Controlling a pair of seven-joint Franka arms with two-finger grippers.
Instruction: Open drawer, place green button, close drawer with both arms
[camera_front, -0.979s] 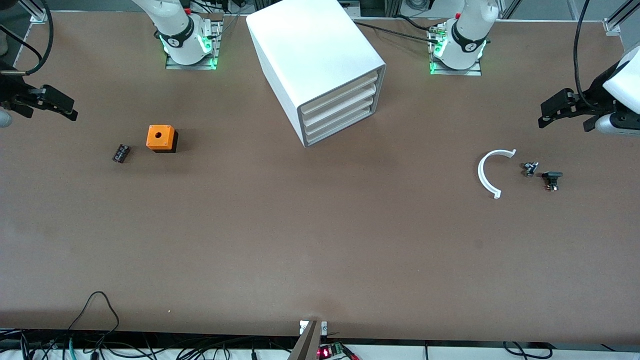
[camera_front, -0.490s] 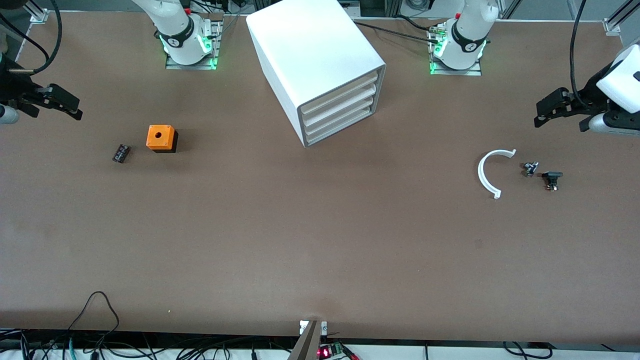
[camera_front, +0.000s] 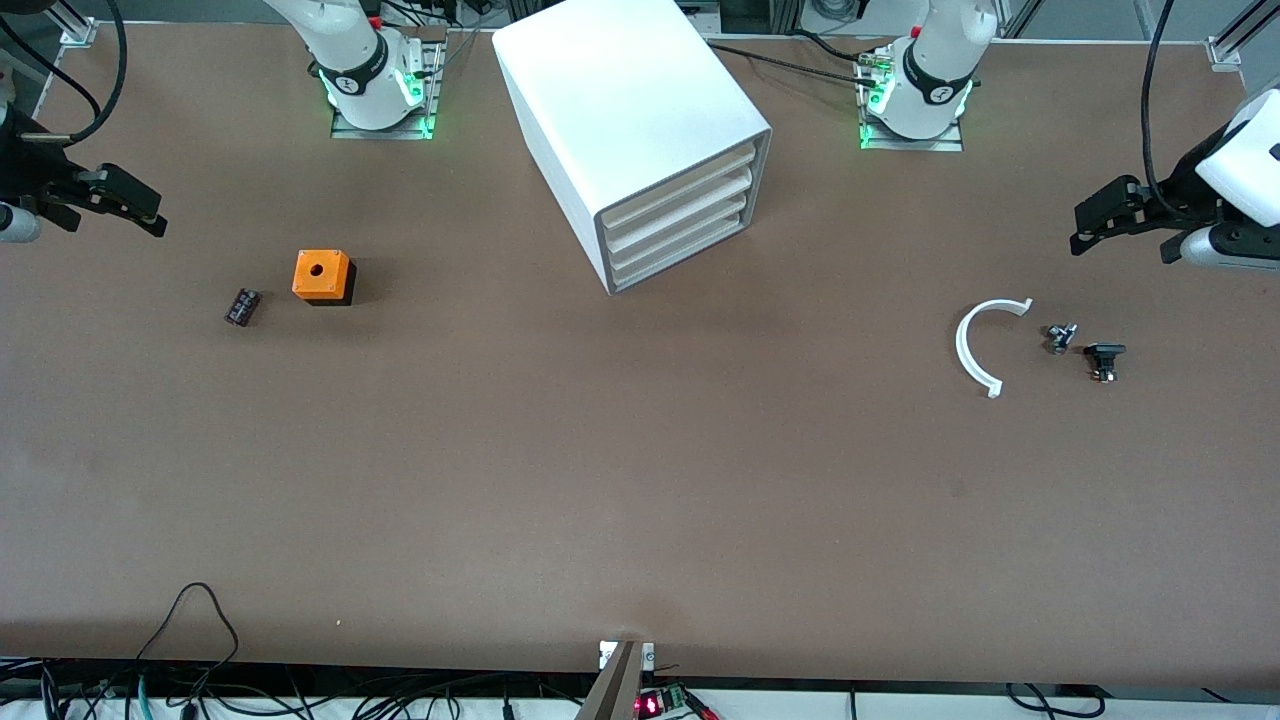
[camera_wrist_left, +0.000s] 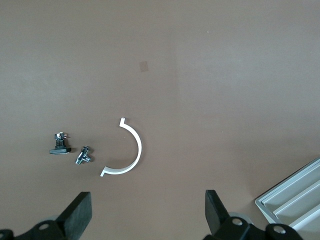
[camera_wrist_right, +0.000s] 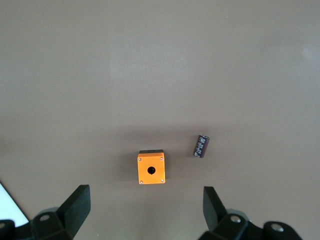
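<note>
Front view shows the drawer (camera_front: 680, 252) shut and untouched, left gripper (camera_front: 1085, 228) and right gripper (camera_front: 152, 218) spread empty over opposite desk edges; pulling it open judged next.

From where I stand, both arms run off the front view's edges, so only the left gripper (camera_front: 1098, 215) and right gripper (camera_front: 135, 207) show with part of each wrist and each arm's base. The cabinet (camera_wrist_left: 295, 197) is cut to one corner in the left wrist view. The button (camera_front: 1104, 359) shows an empty hole and no cap.
</note>
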